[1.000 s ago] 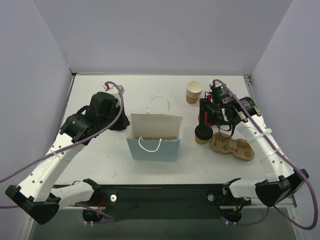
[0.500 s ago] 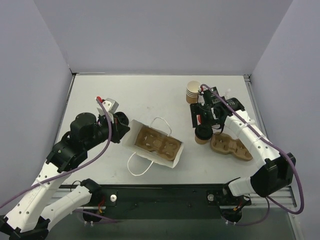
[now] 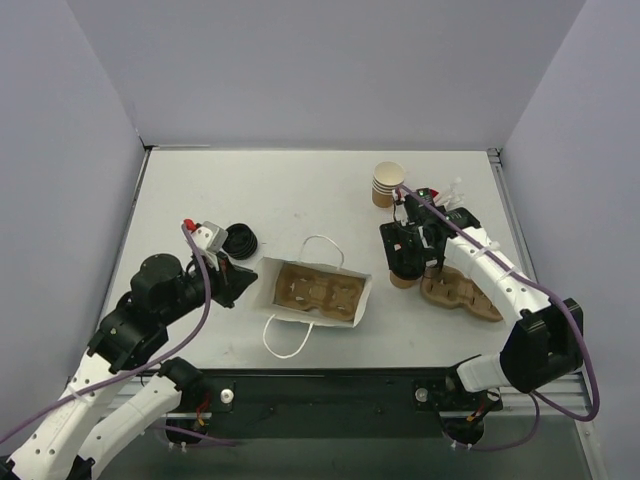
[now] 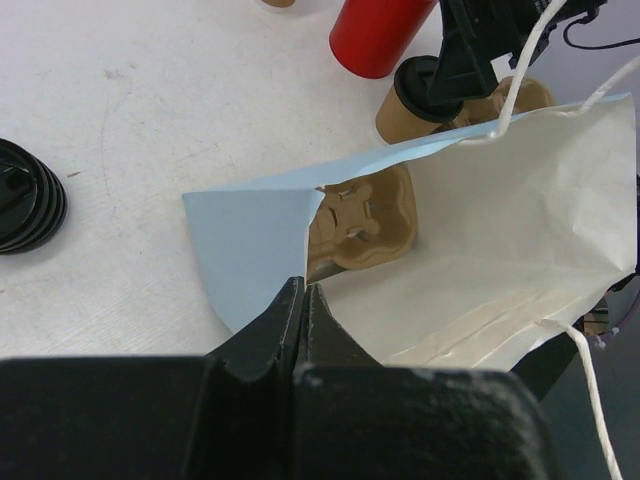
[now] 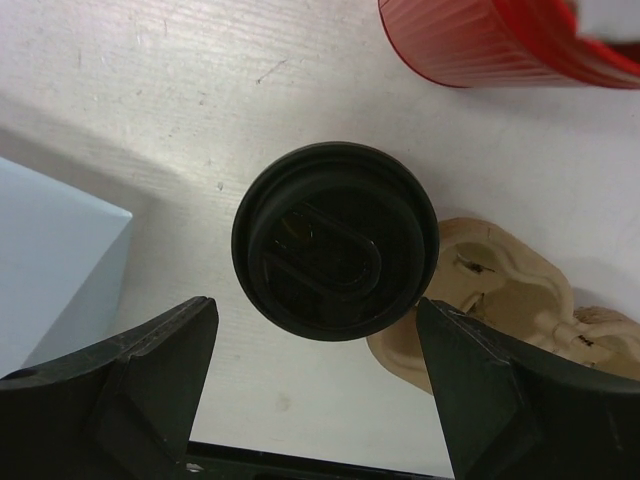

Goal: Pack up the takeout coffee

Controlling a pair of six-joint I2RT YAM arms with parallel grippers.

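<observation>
Coffee [image 5: 335, 255] is stood on the worktop [image 5: 150, 100] between the spread fingers of the right gripper [image 5: 315, 325], untouched. A red cup [image 5: 480, 40] and tray [image 5: 490, 290] are crowded beside it. The bag [image 4: 500, 200] is pinched by the closed left gripper [image 4: 303, 295].
</observation>
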